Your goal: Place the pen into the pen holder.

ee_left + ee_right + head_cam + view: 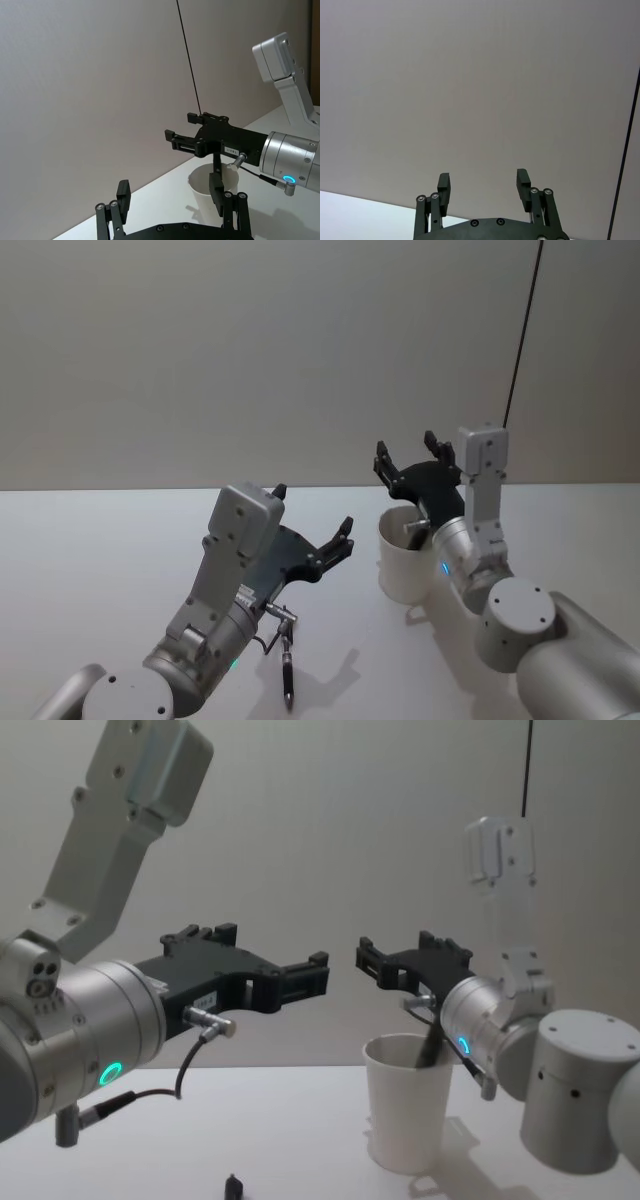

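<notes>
The pen holder (pixel 403 570) (pixel 405 1120) (pixel 202 197) is a white paper cup standing upright on the table. A thin dark pen (pixel 430 1048) (pixel 215 162) stands inside it, leaning on the rim. Another dark pen (pixel 288 672) (pixel 233 1185) lies flat on the table under my left forearm. My right gripper (pixel 405 445) (pixel 395 945) (pixel 181 126) (pixel 483 177) hovers open and empty just above the cup. My left gripper (pixel 313 508) (pixel 270 955) (pixel 169 185) is open and empty in the air, left of the cup and above the lying pen.
The white table (pixel 90 550) runs back to a plain grey wall. A thin black cable (pixel 522 330) hangs down behind the right arm. Open table surface lies to the left and in front of the cup.
</notes>
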